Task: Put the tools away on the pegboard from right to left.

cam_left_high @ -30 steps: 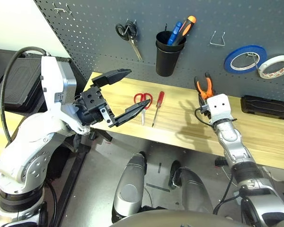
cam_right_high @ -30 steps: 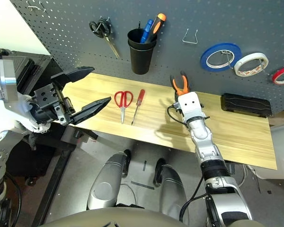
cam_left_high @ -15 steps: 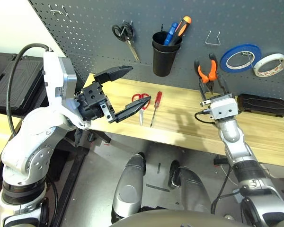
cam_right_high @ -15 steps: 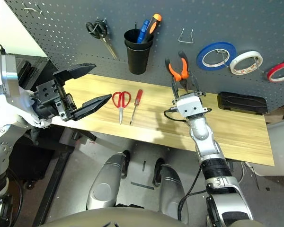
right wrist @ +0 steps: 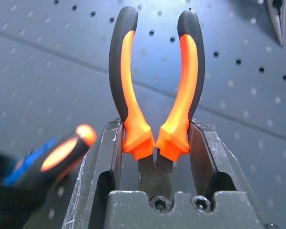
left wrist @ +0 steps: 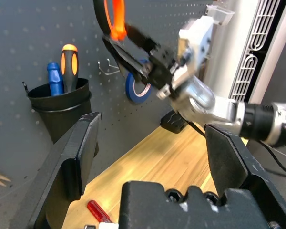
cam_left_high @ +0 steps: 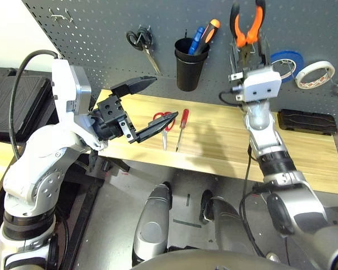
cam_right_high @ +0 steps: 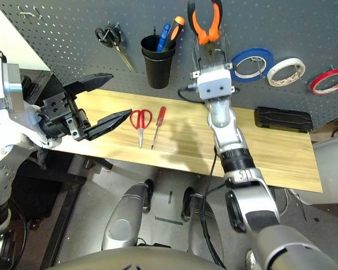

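Observation:
My right gripper (cam_left_high: 249, 52) is shut on the orange-and-black-handled pliers (cam_left_high: 248, 22) near their head, holding them upright with the handles up. It holds them high in front of the dark grey pegboard (cam_left_high: 101, 34), between the black cup (cam_left_high: 188, 70) and the blue tape roll (cam_left_high: 285, 58). In the right wrist view the pliers (right wrist: 155, 95) stand between both fingers. On the wooden table lie the red-handled scissors (cam_left_high: 163, 118) and the slim red-handled screwdriver (cam_left_high: 180, 126). My left gripper (cam_left_high: 162, 99) hovers wide open just left of the scissors. A thin red tape ring (cam_right_high: 329, 80) hangs at the far right.
Black-handled scissors (cam_left_high: 138, 39) hang left of the cup, which holds a blue and an orange-and-black screwdriver. A white tape roll (cam_left_high: 316, 71) hangs right of the blue one. A black case (cam_left_high: 307, 121) lies at the table's right end. A bare hook (left wrist: 107, 67) sticks out beside the cup.
My right arm has risen from just above the table to high in front of the pegboard, carrying the pliers. The left arm has barely moved; the camera has tilted a little.

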